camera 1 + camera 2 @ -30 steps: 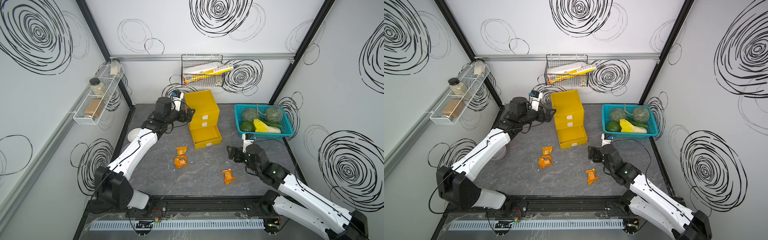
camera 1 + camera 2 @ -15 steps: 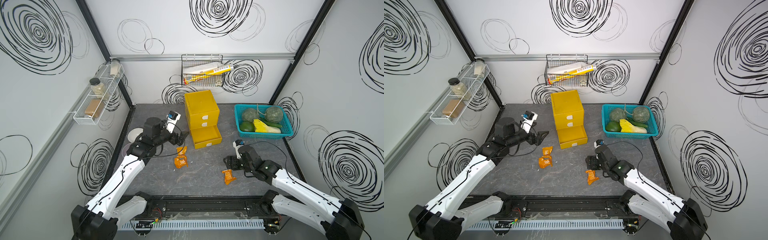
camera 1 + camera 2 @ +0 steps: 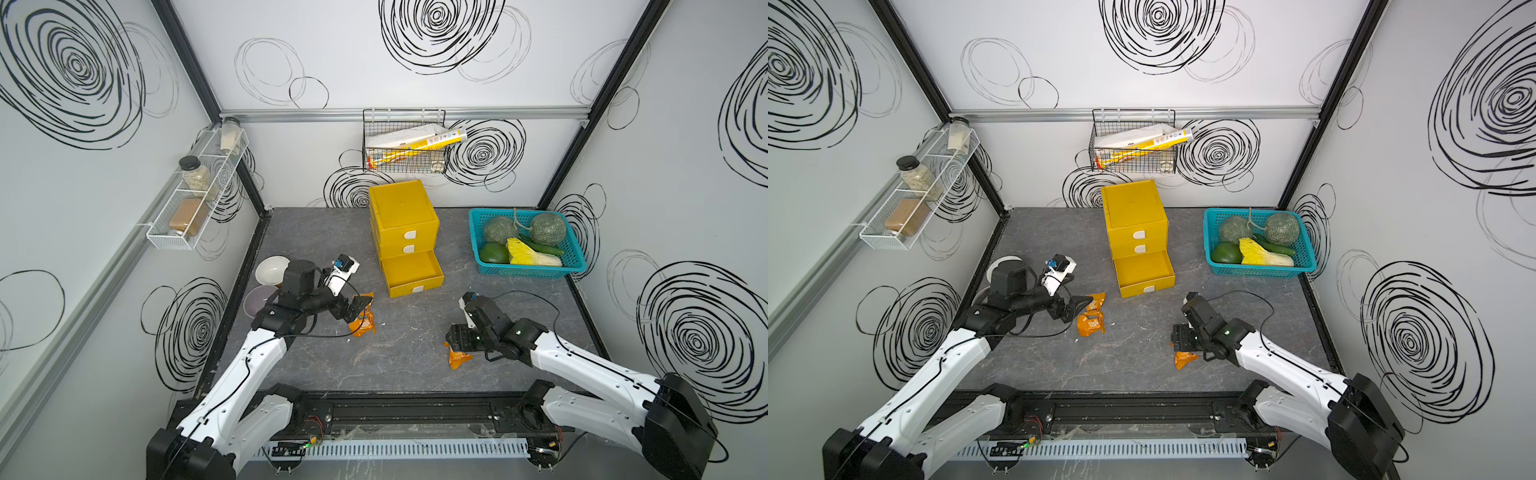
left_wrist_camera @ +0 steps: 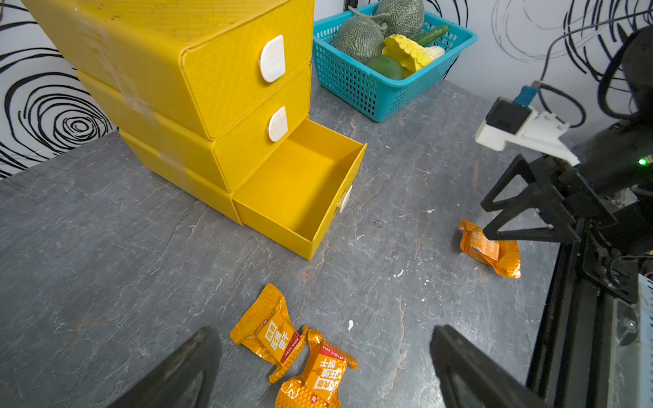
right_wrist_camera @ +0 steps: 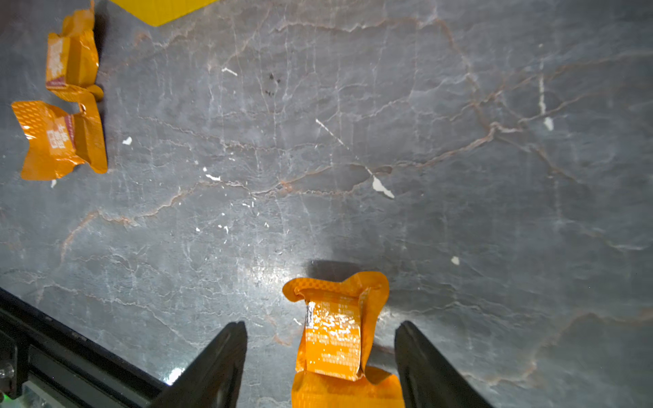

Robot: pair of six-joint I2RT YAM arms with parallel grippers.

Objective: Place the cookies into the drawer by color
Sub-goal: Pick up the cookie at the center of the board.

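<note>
Top views both show the yellow chest [image 3: 405,216] at the back of the grey worktop [image 3: 415,345], its upper two drawers shut and its bottom drawer [image 3: 411,268] pulled out. All three orange packets lie on the worktop, outside it. The far packet [image 3: 368,297] and the near packet [image 3: 364,328] lie just beside each other, left of the drawer. The left claw [image 3: 353,309] is over them, jaws spread wide and holding nothing. Toward the front right, the lone packet [image 3: 457,360] lies partly under the right claw [image 3: 457,338]. A teal basket [image 3: 532,272] of produce sits at the back right. A white bowl [image 3: 272,268] and a grey bowl [image 3: 258,298] sit at the left edge.

Left wrist view: the left claw [image 4: 325,333] shows two dark fingers [image 4: 176,371] far apart. The far packet [image 4: 272,332] and near packet [image 4: 318,378] lie between them, touching at a corner, white labels up. Beyond them the bottom drawer [image 4: 300,190] stands open, with the teal basket [image 4: 371,92] behind. Off to the side, the right claw [image 4: 484,219] is down at the lone packet [image 4: 491,252].

Right wrist view: the right claw [image 5: 321,325] is open, with a finger [image 5: 219,364] on each side of the lone packet [image 5: 335,339]. Bare worktop [image 5: 388,159] shows in both gaps, so nothing is gripped. The far packet [image 5: 72,56] and near packet [image 5: 58,141] lie well apart from it, near a corner of the bottom drawer [image 5: 159,10].
</note>
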